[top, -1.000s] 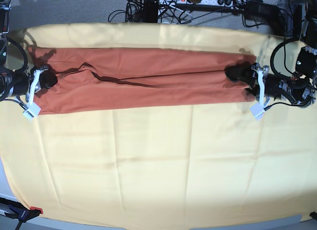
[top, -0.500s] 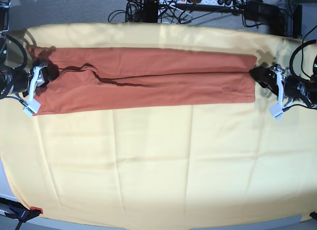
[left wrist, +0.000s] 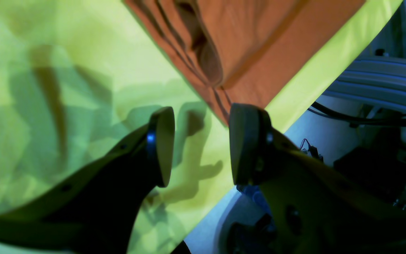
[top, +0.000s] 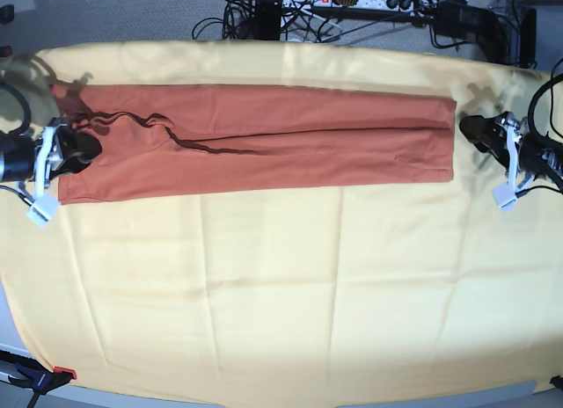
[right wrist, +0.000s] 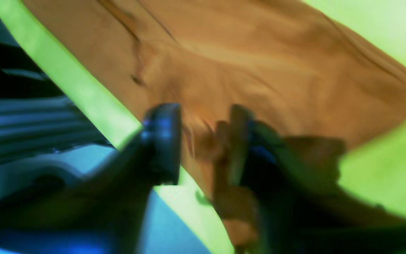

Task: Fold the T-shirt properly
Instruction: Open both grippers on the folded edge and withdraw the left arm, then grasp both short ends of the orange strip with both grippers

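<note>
Your left gripper [top: 479, 129]: jaws released, just off the T-shirt [top: 264, 140] end. Right gripper [right wrist: 203, 141]: blurred, jaws partly open, at shirt edge.

The T-shirt [top: 264, 140] lies on the cloth [top: 281, 294] toward its far edge, cables [top: 352, 8] behind

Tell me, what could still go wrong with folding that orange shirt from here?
The right gripper sits at the T-shirt end, where the cloth already looks bunched; those bunches could spoil the long fold. The left gripper is open and off the shirt, so that end lies loose. The yellow cloth underneath might get pinched along with the shirt.
</note>
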Available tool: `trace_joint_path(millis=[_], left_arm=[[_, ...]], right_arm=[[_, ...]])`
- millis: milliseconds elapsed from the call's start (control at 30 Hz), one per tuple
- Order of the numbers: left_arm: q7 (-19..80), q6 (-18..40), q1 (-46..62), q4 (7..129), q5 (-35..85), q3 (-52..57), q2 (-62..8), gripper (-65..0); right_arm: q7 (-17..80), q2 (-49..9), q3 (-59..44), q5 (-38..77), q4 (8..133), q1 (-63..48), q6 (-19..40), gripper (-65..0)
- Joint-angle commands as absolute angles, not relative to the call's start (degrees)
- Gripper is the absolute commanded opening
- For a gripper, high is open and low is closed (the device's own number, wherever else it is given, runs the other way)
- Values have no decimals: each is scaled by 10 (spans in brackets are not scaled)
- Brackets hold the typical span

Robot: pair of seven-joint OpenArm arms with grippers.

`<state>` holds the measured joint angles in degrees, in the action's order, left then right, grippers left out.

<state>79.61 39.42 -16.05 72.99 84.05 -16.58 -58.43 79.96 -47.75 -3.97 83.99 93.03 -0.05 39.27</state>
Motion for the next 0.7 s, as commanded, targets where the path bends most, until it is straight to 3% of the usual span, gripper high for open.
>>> trace_joint_path(millis=[0,33,400,667], left_arm=[[800,394,-173,734,850,-143,-603,-368],[800,394,-173,734,850,-128,-603,-368],[800,361,-140,734,850,128,-585,-367],[800,359,-41,734,841,272,-513,-367]], right_arm=[[791,-479,-46,850,936,8,400,-617],[790,-465,-46,850,936,8,400,-650],[636,-369,-46,543,936,-35,400,-650],[587,-351,-46,455,936,-81,381,-650]])
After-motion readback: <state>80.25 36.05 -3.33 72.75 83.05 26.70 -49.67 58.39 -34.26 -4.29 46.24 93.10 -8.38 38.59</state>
